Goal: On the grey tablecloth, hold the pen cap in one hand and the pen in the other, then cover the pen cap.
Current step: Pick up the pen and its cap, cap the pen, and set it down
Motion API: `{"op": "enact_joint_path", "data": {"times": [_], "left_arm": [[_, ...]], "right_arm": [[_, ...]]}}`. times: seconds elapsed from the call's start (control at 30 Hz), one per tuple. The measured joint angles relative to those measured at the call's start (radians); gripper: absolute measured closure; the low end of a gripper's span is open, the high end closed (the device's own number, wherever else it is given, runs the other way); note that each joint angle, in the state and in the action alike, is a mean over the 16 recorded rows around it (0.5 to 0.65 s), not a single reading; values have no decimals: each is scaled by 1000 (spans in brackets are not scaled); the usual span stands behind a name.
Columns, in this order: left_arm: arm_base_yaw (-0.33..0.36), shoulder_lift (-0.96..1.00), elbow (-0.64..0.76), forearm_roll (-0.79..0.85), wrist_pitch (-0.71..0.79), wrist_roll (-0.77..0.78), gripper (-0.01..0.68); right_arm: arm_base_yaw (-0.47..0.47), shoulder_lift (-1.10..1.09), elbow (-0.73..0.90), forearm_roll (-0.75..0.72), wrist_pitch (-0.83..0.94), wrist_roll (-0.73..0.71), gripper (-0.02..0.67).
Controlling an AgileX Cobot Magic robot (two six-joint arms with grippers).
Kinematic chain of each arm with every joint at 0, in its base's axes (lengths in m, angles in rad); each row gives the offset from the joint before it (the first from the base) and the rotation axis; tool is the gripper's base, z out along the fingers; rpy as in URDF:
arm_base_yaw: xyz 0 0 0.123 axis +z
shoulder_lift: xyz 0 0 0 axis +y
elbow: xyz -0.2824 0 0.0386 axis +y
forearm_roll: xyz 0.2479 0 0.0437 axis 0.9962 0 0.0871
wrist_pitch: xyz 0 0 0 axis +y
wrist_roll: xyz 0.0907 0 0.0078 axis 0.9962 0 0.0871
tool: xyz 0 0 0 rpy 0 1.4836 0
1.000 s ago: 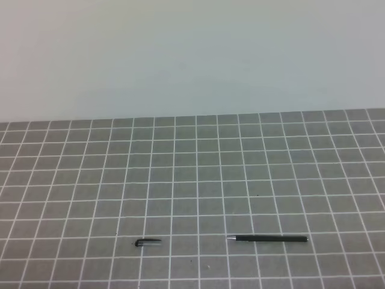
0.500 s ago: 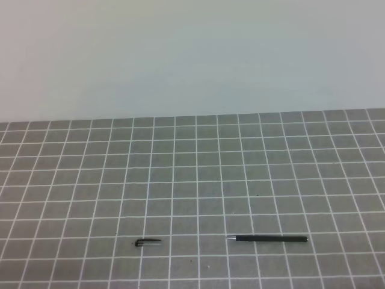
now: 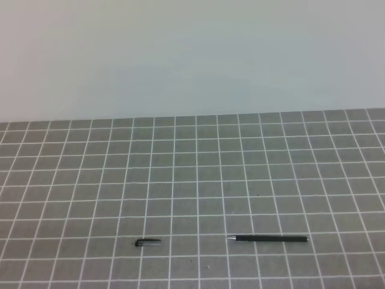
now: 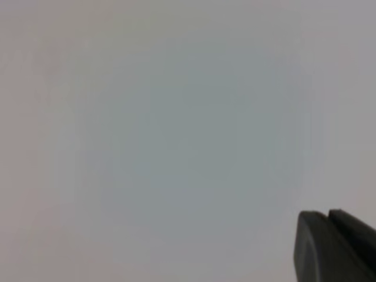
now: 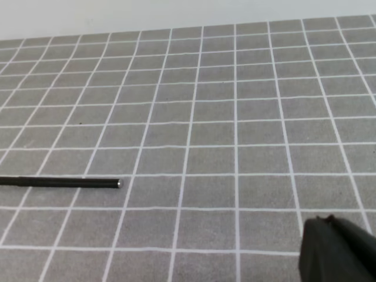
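The grey tablecloth (image 3: 198, 180) covers the table in the exterior high view. The pen cap (image 3: 147, 242) lies flat near the front left. The pen (image 3: 267, 239) lies flat to its right, silvery tip toward the cap, about three squares away. Neither gripper shows in the exterior high view. In the right wrist view the pen (image 5: 59, 183) lies at the left edge on the tablecloth (image 5: 235, 117), and two dark fingers (image 5: 338, 252) of my right gripper show at the bottom right, apart from it. In the left wrist view only two dark fingers show against a blank pale surface.
A plain pale wall (image 3: 192, 54) rises behind the cloth's far edge. Nothing else lies on the cloth in view.
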Motion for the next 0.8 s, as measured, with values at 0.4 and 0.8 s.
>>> {"op": "enact_joint_path", "data": {"times": [0.4,0.8], "left_arm": [[0,2,-3,0,-179,13,675],[0,2,-3,2,-309,-32,675]], "right_arm": [[0,6,3,0,-169,0,645],[0,17,6,0,-604,0,645]]}}
